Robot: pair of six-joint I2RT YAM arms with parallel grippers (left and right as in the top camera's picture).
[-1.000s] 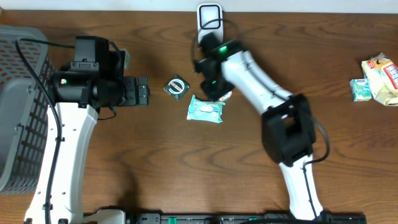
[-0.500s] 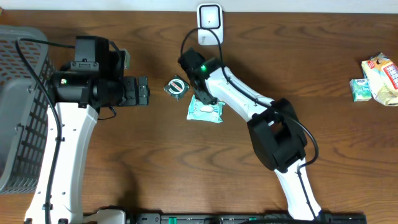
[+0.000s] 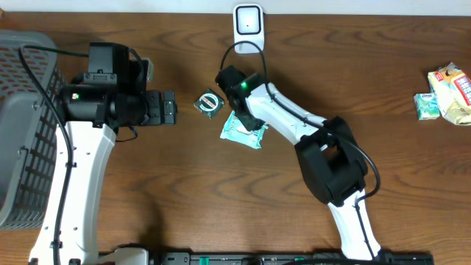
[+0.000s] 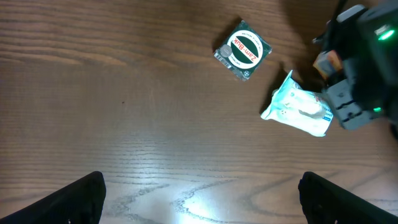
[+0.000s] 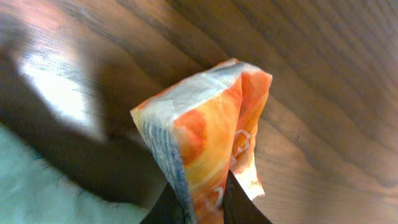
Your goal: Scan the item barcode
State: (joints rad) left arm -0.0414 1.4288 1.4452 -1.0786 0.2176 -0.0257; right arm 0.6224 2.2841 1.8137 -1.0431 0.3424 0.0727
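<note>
**A:** The right gripper (image 5: 200, 202) was pinched onto the lower end of the orange packet (image 5: 199, 124). Its own camera showed the packet upright above the wooden table (image 5: 311, 62). A corner of the teal pack (image 5: 31, 186) lay at the lower left.

**B:** And the other arm?

**A:** In the left wrist view the left gripper (image 4: 199, 180) was spread wide, holding and touching nothing. That view also showed the green tin (image 4: 242, 50) lying apart from the teal pack. A sliver of the orange packet showed beside the right arm (image 4: 367, 56), which hung over the pack's right end.

**B:** Did the overhead view add anything?

**A:** It showed the white scanner (image 3: 248, 22) at the table's far edge, well apart from the right gripper. The arm hid the orange packet there, so only the wrist views showed it. A grey basket (image 3: 22, 132) stood at the left, and some snack packets (image 3: 449, 88) lay far to the right.
</note>
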